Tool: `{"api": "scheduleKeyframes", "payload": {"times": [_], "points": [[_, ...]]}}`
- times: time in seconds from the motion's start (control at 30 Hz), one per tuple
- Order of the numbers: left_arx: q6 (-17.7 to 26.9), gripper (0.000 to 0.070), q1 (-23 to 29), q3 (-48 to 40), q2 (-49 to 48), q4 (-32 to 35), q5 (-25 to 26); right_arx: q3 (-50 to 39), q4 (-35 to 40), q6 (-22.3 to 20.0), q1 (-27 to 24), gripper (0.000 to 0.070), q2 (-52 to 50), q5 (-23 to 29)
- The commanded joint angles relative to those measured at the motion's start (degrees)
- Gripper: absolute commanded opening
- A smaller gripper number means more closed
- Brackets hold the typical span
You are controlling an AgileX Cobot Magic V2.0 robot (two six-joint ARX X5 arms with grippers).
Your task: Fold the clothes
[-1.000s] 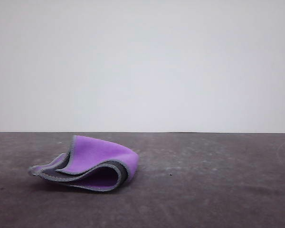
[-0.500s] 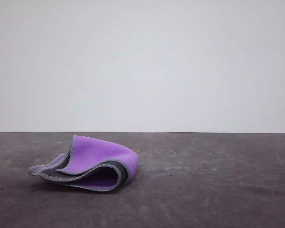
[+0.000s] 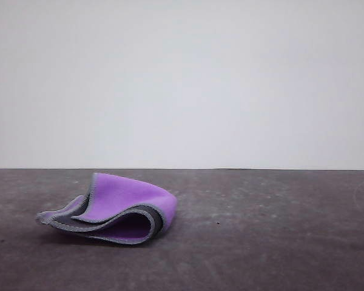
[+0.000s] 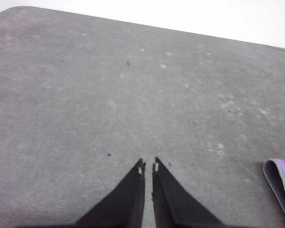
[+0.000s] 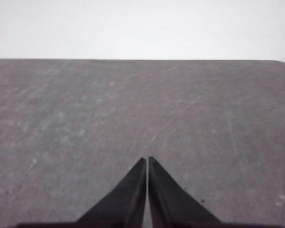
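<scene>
The clothes (image 3: 118, 209), a small cloth with a purple face, a dark grey face and light grey stitched edging, lies loosely folded over on the dark table, left of centre in the front view. One grey and purple corner of the clothes (image 4: 282, 183) shows at the edge of the left wrist view, off to the side of my left gripper (image 4: 148, 167). That gripper is shut with nothing between its black fingers, above bare table. My right gripper (image 5: 147, 160) is shut too and holds nothing, over bare table.
The dark grey table (image 3: 273, 230) carries faint pale scuffs. Its far edge meets a plain white wall (image 3: 182, 85). A rounded table corner (image 5: 282, 64) lies ahead of the right gripper.
</scene>
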Motion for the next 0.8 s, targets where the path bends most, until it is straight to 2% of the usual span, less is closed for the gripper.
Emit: {"api": "scheduleKeyframes", "payload": {"times": [0.0, 0.27, 0.47, 0.77], "points": [[-0.22, 0.0017, 0.09, -1.05, -0.08, -0.7, 0.02, -1.41, 0.84, -0.53, -0.94, 0.0, 0.02, -0.59], [-0.22, 0.0017, 0.09, -1.05, -0.08, -0.7, 0.02, -5.6, 1.11, -0.72, -1.75, 0.0, -1.94, -1.1], [-0.22, 0.0016, 0.09, -1.05, -0.07, -0.68, 0.02, -5.89, 1.84, -2.19, -1.74, 0.0, -2.54, -0.59], [-0.22, 0.0017, 0.09, -1.05, -0.07, -0.68, 0.02, -5.87, 3.77, -2.19, -1.74, 0.0, -2.54, -0.59]]}}
